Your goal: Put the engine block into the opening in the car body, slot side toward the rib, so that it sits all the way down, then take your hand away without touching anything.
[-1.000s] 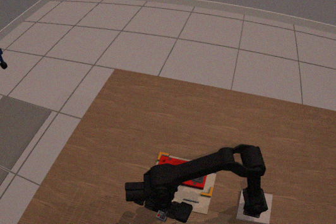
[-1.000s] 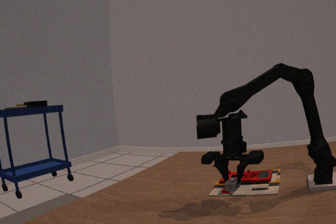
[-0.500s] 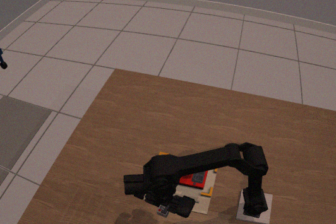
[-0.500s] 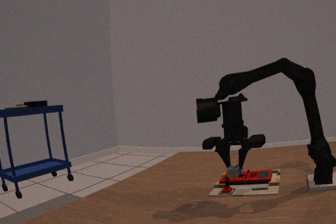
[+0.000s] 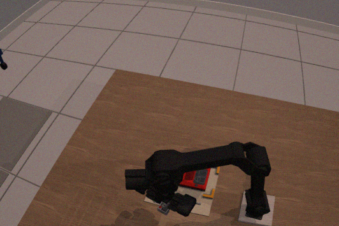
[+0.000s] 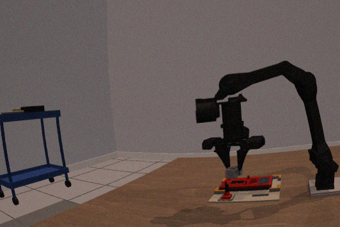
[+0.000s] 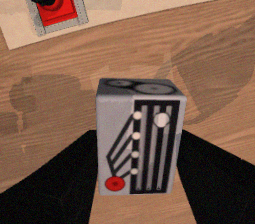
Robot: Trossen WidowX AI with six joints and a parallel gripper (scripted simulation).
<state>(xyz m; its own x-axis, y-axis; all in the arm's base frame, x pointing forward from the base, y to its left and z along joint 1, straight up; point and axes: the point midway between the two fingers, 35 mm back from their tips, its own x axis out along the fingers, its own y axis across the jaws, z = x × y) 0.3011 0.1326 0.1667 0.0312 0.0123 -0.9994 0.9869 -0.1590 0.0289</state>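
My gripper (image 5: 165, 204) (image 6: 234, 169) (image 7: 136, 138) points down and is shut on the grey engine block (image 5: 163, 209) (image 6: 231, 173) (image 7: 112, 125), which hangs in the air off the table. The wrist view shows its top with dark stripes, white dots and a red disc, and one side with two dark rings. I cannot tell which is the slot side. The red car body (image 5: 188, 183) (image 6: 255, 182) lies on the pale board (image 5: 202, 209) (image 6: 271, 198) (image 7: 12, 31). The arm hides part of it in the top view. Its dark opening (image 6: 237, 181) shows in the exterior view.
A red piece with a black upright part (image 6: 227, 195) (image 7: 61, 19) stands in a grey holder near the board's front left corner. Yellow corner brackets (image 5: 210, 195) (image 6: 275, 189) flank the car body. A blue cart (image 6: 32, 174) stands far left on the floor.
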